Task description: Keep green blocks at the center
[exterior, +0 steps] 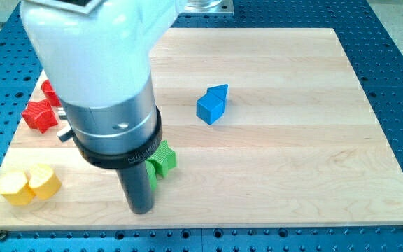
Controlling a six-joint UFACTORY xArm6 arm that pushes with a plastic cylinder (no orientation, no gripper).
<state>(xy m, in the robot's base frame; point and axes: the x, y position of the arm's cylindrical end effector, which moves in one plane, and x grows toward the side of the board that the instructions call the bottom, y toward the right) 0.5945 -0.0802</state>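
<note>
Half the green block (163, 159) hides behind my tip (141, 208); no claw shows.

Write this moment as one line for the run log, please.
tip: left of green block, touching | blue: centre | red: left | yellow: bottom-left

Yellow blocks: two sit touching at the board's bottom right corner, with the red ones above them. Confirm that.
Wrong corner. The camera view shows the two yellow blocks touching at the board's bottom left corner, with the red blocks above them.
</note>
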